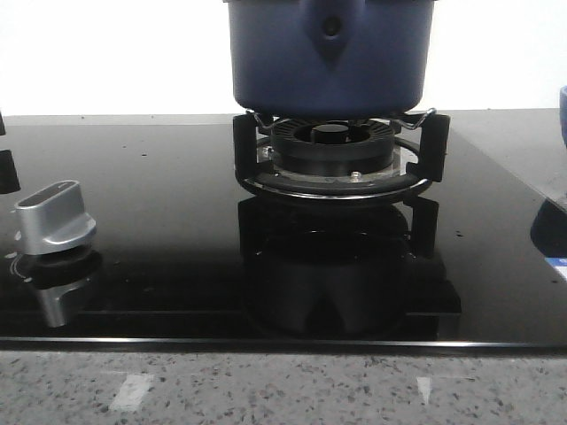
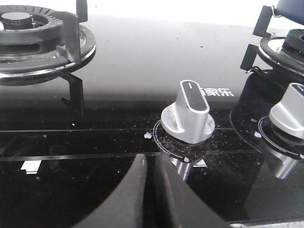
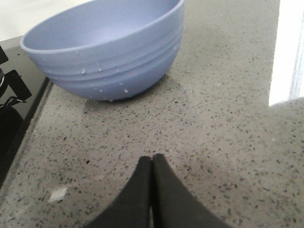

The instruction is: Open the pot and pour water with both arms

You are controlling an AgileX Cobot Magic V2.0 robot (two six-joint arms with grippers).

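The dark navy-blue pot [image 1: 330, 55] stands on the black burner grate [image 1: 341, 150] at the middle back of the stove. Its top and lid are cut off by the frame. A sliver of it shows in the left wrist view [image 2: 290, 6]. My left gripper [image 2: 150, 157] is shut and empty, low over the black glass just in front of a silver knob [image 2: 187, 114]. My right gripper [image 3: 152, 156] is shut and empty over the speckled stone counter, a short way from a light-blue bowl [image 3: 107, 45]. Neither gripper shows in the front view.
A silver knob [image 1: 53, 217] sits on the glass cooktop [image 1: 159, 177] at the left. A second knob [image 2: 290, 111] and a second burner [image 2: 33, 33] show in the left wrist view. The bowl's edge [image 1: 563, 111] is at the far right. The stone counter edge [image 1: 283, 390] runs along the front.
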